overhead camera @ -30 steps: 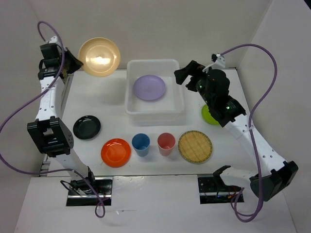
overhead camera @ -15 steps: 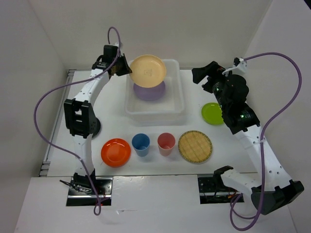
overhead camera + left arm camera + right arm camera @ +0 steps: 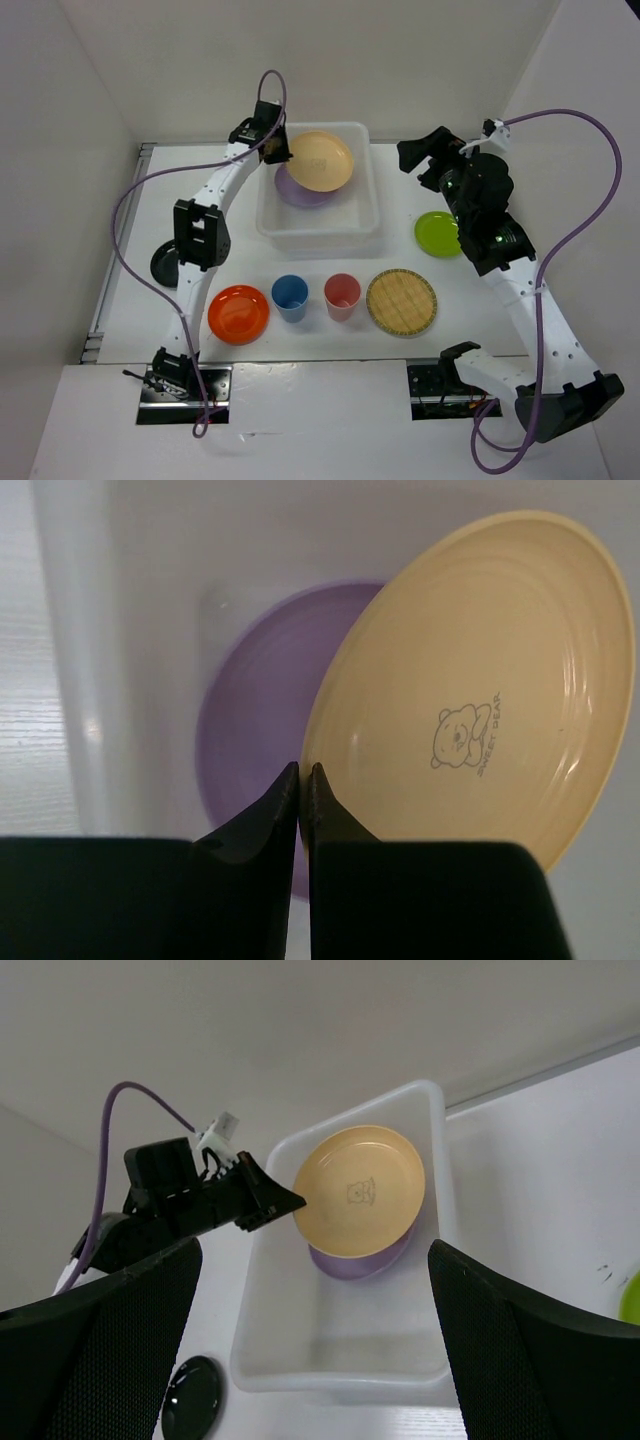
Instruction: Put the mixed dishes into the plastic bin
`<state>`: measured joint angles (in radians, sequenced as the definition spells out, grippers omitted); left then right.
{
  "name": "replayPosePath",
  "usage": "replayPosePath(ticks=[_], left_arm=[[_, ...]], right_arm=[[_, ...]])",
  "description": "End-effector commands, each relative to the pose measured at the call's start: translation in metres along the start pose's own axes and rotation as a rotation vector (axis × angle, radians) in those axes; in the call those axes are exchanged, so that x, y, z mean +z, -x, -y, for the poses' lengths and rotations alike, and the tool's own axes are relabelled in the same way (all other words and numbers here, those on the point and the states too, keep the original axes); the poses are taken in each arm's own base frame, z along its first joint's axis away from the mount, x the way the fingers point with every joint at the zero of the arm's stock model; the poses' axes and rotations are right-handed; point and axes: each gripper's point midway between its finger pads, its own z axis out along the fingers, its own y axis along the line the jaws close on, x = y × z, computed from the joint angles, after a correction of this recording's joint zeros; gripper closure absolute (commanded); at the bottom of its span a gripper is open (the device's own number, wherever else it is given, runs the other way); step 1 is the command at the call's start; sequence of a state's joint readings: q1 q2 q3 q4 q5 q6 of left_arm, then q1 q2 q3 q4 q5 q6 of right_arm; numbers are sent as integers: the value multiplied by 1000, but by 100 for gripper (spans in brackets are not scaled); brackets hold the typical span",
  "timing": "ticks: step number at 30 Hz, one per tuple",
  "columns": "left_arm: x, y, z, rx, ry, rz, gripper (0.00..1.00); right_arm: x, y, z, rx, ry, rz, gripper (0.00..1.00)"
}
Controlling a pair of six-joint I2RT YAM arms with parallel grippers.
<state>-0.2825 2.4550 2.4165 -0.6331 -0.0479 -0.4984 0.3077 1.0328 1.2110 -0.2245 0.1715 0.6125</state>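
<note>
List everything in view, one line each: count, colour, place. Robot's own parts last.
pale yellow round plate: one, pale yellow, held tilted over the bin
purple round plate: one, purple, inside the bin
white translucent plastic bin: one, white, far centre of the table
black round plate: one, black, left side, partly hidden
orange round plate: one, orange, near left
blue cup: one, blue, near centre
pink-red cup: one, pink-red, right of the blue cup
woven tan disc: one, tan, near right
lime green round plate: one, green, right of the bin
left gripper: shut on the yellow plate's rim
right gripper: open, empty, right of the bin
</note>
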Motion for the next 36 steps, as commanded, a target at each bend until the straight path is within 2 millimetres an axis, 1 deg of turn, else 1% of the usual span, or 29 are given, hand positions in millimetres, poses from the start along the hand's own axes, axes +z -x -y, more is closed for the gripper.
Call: replayPosePath(ticks=[1, 2, 3, 4, 6, 7, 8, 9, 10, 11, 12, 13, 15, 16, 17, 18, 19, 20, 22, 25, 26, 28, 29, 30, 31, 32, 33, 34, 36], left_arm=[[3, -1, 6, 45, 48, -3, 100], [5, -2, 6, 45, 51, -9, 100], [16, -15, 6, 56, 69, -33, 100], [17, -20, 1, 59, 94, -56, 100], [22, -15, 3, 58, 86, -38, 99], [19, -21, -2, 61, 109, -62, 97], [35, -38, -9, 63, 122, -93, 94], [21, -21, -2, 60, 104, -52, 92], [23, -22, 0, 59, 95, -54, 89], [22, -23, -1, 60, 98, -61, 84], [25, -28, -3, 61, 104, -73, 72], [14, -15, 3, 58, 87, -37, 71], [22, -24, -1, 60, 98, -61, 69], [20, -23, -3, 60, 107, -60, 64], [15, -16, 0, 58, 98, -39, 62], [15, -16, 0, 58, 98, -39, 59], [12, -10, 1, 57, 100, -16, 58], [10, -9, 2, 57, 100, -18, 56], [1, 0, 6, 55, 90, 6, 56], [-23, 22, 15, 59, 67, 56, 56], [-43, 38, 21, 55, 50, 94, 56], [-68, 57, 28, 61, 29, 142, 55], [-97, 77, 36, 65, 6, 196, 55], [-115, 88, 38, 73, 2, 231, 55], [-151, 107, 45, 75, -23, 292, 55], [-171, 115, 46, 80, -24, 321, 55], [-190, 119, 46, 89, -27, 333, 55], [-229, 132, 45, 102, -22, 390, 55], [-261, 130, 37, 110, 5, 391, 54]], right_arm=[[-4, 9, -2, 5, 16, 36, 2], [-4, 10, 1, 5, 9, 41, 2], [-4, 11, 1, 5, 9, 41, 2], [-4, 10, 0, 5, 16, 36, 2], [-4, 10, 0, 5, 16, 36, 2], [-4, 10, 0, 5, 16, 36, 2], [-4, 11, 2, 5, 9, 41, 2], [-3, 8, 5, 4, 3, 34, 2], [-3, 8, 5, 4, 3, 34, 2], [-3, 7, 3, 4, 12, 28, 2], [-3, 9, 6, 4, 4, 33, 2], [-3, 9, 6, 4, 4, 33, 2], [-3, 9, 6, 4, 4, 33, 2], [-3, 8, 5, 4, 12, 28, 2], [-3, 8, 5, 4, 12, 27, 2], [-3, 8, 5, 4, 12, 27, 2], [-3, 8, 5, 4, 12, 27, 2], [-2, 4, 7, 3, 6, 20, 2], [-2, 4, 7, 2, 6, 20, 2], [-2, 4, 7, 2, 6, 20, 2], [-1, 1, 10, 1, 1, 13, 2], [-1, 1, 10, -8, 1, 13, 2], [0, -8, 16, -11, -13, -5, 2], [3, -17, 23, -24, -30, -28, 2], [3, -21, 26, -26, -36, -37, 2], [4, -33, 35, -31, -57, -65, 2], [4, -41, 39, -34, -64, -90, 2], [4, -52, 47, -38, -81, -113, 2], [3, -68, 60, -45, -113, -156, 2]])
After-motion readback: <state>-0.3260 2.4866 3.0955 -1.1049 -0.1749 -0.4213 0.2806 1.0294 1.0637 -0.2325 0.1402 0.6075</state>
